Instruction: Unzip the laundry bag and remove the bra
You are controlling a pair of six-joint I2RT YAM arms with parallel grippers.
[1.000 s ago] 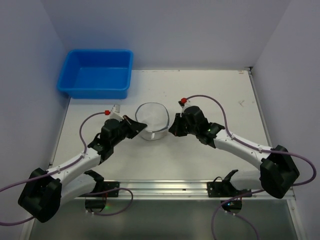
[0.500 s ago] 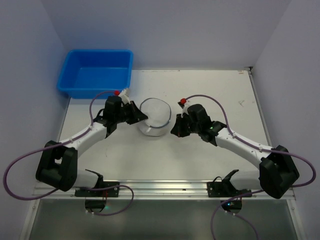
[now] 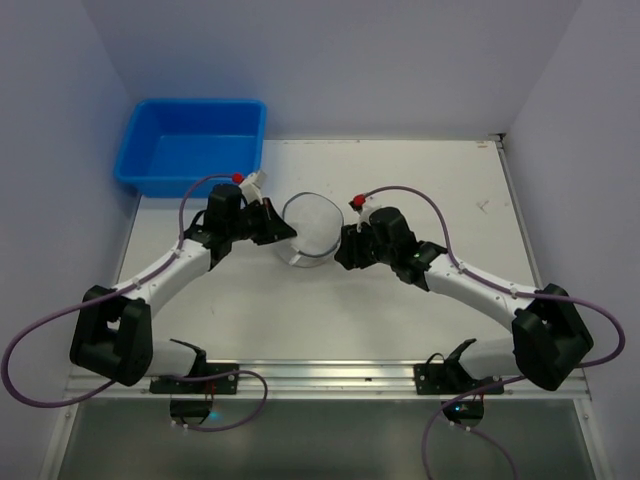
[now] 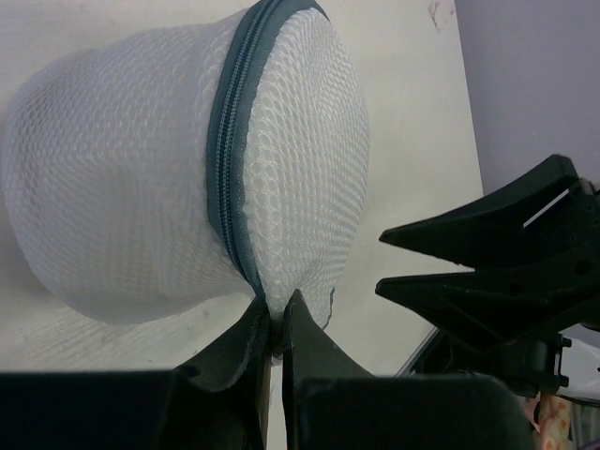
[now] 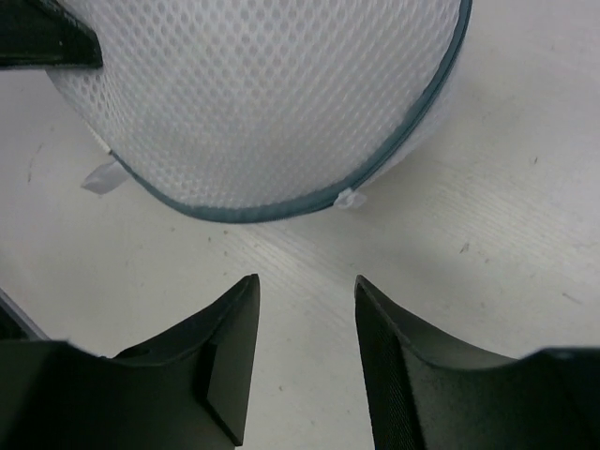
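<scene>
The laundry bag (image 3: 312, 228) is a small round white mesh pouch with a grey-blue zipper around its rim, its round lid facing up, over the middle of the table. My left gripper (image 3: 290, 233) is shut on the bag's edge by the zipper (image 4: 227, 159), pinching mesh between its fingertips (image 4: 255, 323). The bag fills the upper left of the left wrist view (image 4: 178, 159). My right gripper (image 3: 343, 245) is open just right of the bag, its fingers (image 5: 234, 319) apart over bare table. A small white zipper pull (image 5: 349, 200) sits on the rim facing it. The bra is hidden.
A blue plastic tub (image 3: 193, 146) stands at the back left corner, close behind the left arm. The table's edges (image 3: 505, 180) meet pale walls on both sides. The right gripper's fingers show at the right of the left wrist view (image 4: 497, 262).
My left arm shifted slightly and turned at the bag's left side. The bag shifted slightly back. My right gripper edged closer to the bag.
</scene>
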